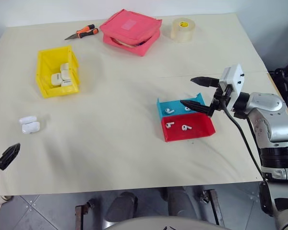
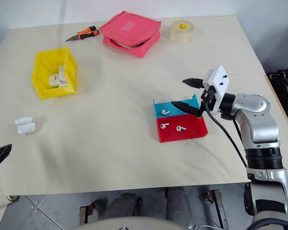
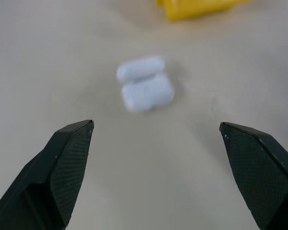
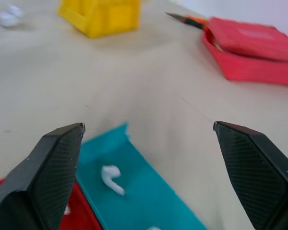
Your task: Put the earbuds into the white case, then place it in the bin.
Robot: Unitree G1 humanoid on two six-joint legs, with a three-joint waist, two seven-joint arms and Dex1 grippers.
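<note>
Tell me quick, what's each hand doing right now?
Left hand: open, holding nothing, facing the open case.
Right hand: open, holding nothing, above the blue tray.

bright, even overhead light, soft short shadows; white case point(image 3: 145, 85) blurred in the wrist views

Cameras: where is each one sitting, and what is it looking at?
Head, both eyes: look down on the table, with the right fingers over the trays.
Left wrist: looks past its open fingers at the open white case.
Right wrist: looks past its open fingers at the blue tray.
Shared: both wrists see the yellow bin.
</note>
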